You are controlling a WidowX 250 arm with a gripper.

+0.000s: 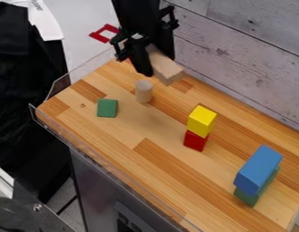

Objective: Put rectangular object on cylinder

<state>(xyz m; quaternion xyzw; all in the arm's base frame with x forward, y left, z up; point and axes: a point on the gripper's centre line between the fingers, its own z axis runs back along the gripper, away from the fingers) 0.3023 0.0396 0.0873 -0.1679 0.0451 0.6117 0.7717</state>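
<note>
Black fingers (142, 62) parted around a pale wooden block (166, 71), apparently pinching it, near an upright cylinder (143, 92)

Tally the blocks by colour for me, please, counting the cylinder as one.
Bare wood: 2 (held block, cylinder)
Green blocks: 2
Yellow block: 1
Red block: 1
Blue block: 1
Total: 7
</note>
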